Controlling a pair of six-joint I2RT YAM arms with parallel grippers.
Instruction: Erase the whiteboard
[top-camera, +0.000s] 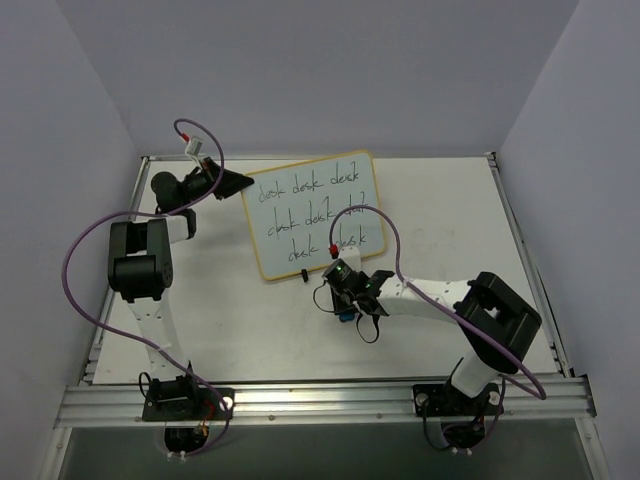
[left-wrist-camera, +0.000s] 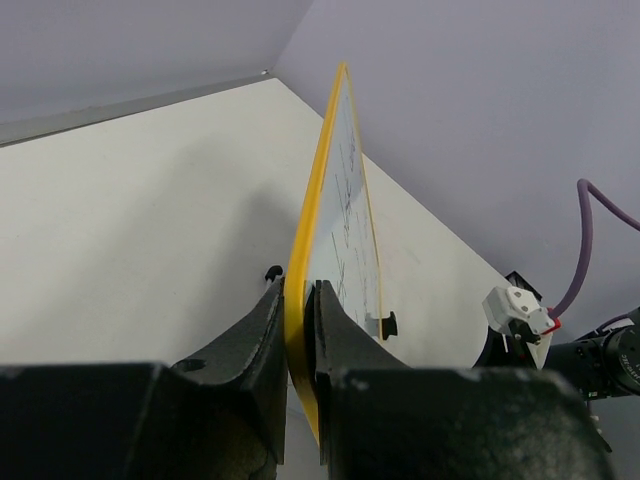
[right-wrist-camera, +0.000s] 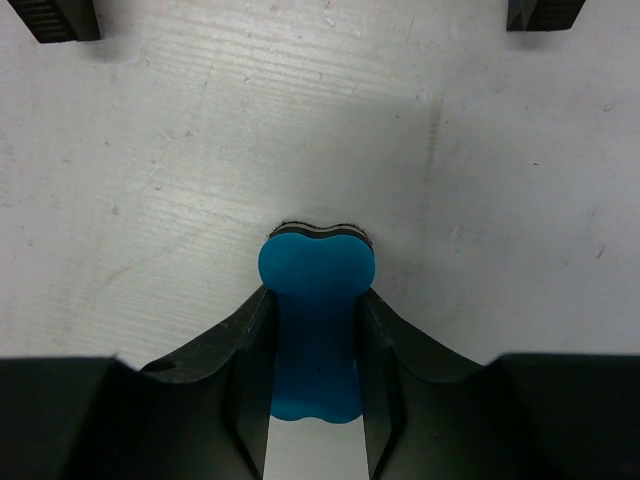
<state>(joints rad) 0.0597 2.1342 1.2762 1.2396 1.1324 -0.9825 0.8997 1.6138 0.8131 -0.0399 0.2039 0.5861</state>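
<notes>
My left gripper (left-wrist-camera: 298, 296) clamps the left edge of the whiteboard (top-camera: 315, 215), which sits mid-table, full of writing. My right gripper (right-wrist-camera: 315, 300) squeezes the blue eraser (right-wrist-camera: 315, 265) near its front edge. Hard wiping may twist the board out of that thin grip.

White links and chunky black joints there on the left arm (top-camera: 140, 262) at eight o'clock, and the same on the right arm (top-camera: 440, 298) at four. A purple cable (top-camera: 70, 255) looped along each. A red plug (top-camera: 332, 250) and a green light (top-camera: 340, 268) sat centre-frame. The tool fingers (right-wrist-camera: 245, 345) were matte black.
</notes>
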